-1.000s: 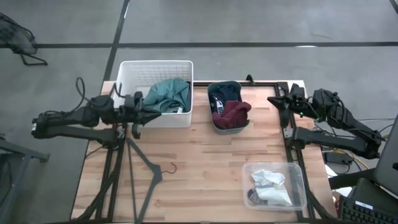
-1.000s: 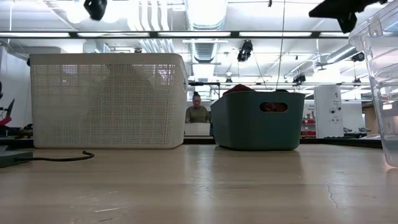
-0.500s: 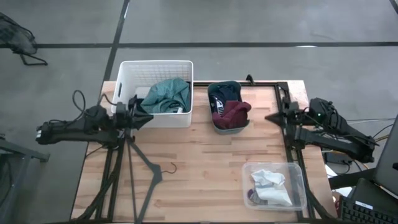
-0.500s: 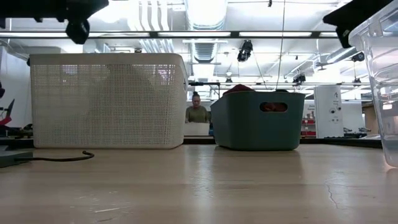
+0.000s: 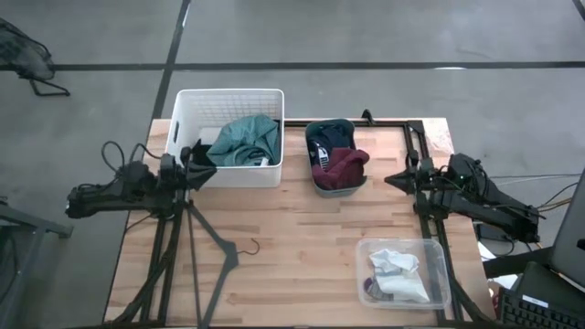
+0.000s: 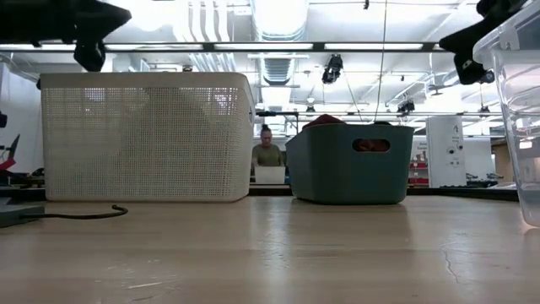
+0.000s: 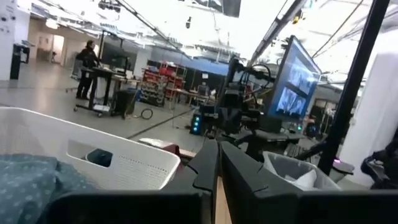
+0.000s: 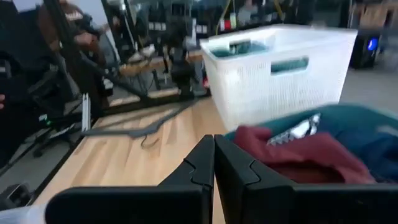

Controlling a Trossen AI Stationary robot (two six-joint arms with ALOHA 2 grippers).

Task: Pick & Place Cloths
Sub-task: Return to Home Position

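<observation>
A teal green cloth (image 5: 245,140) lies in the white bin (image 5: 228,93). A maroon cloth (image 5: 343,164) rests on a dark navy one (image 5: 322,143) in the teal bin (image 5: 312,174). Small white and grey cloths (image 5: 395,272) sit in the clear bin (image 5: 437,251). A black cloth shows in the white bin too. My left gripper (image 5: 203,153) hangs shut beside the white bin's left near corner; its shut fingers (image 7: 217,158) point across the table. My right gripper (image 5: 389,180) is shut too (image 8: 214,155), to the right of the teal bin, pointing at it.
A black clothes hanger (image 5: 219,245) lies on the wooden table (image 5: 292,238), left of centre, on the near half. A black frame (image 5: 422,196) runs along the right side. Bare wood lies between the hanger and the clear bin. A person (image 6: 267,152) sits far behind the table.
Both arms have drawn back and come lower. My left gripper has pulled away from the white bin's near wall toward the table's left edge. My right gripper has moved toward the near edge and now sits level with the teal bin's near end. No cloth has moved.
</observation>
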